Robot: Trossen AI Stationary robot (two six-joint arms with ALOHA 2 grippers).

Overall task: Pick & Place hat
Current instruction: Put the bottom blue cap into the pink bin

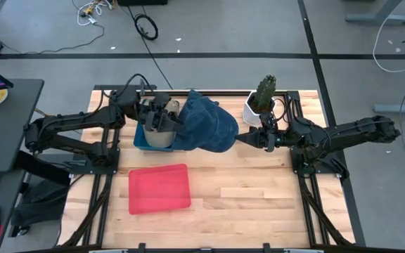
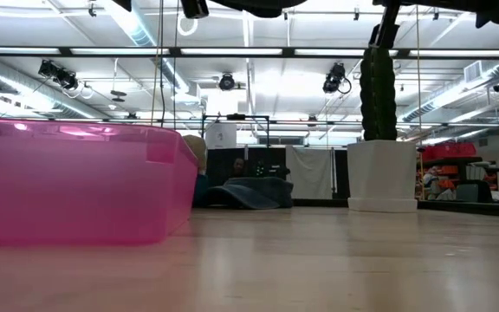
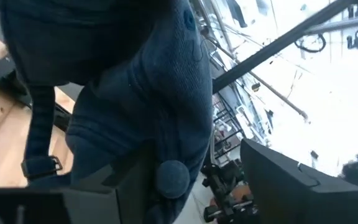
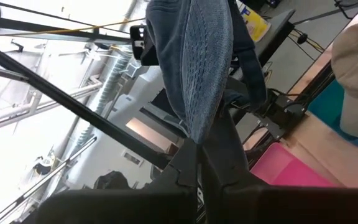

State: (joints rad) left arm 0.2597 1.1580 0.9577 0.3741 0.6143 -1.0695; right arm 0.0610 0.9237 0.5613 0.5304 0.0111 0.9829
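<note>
High view: overhead, facing straight down; takes in the whole table and both arms.
Low view: at table-top height, facing level across the table into the room — pink bin very near.
Left wrist view: on the left arm, pressed close against the blue hat.
Right wrist view: on the right arm, close behind the hat.
Shared: hat — all four views; pink bin in high, low, right wrist.
</note>
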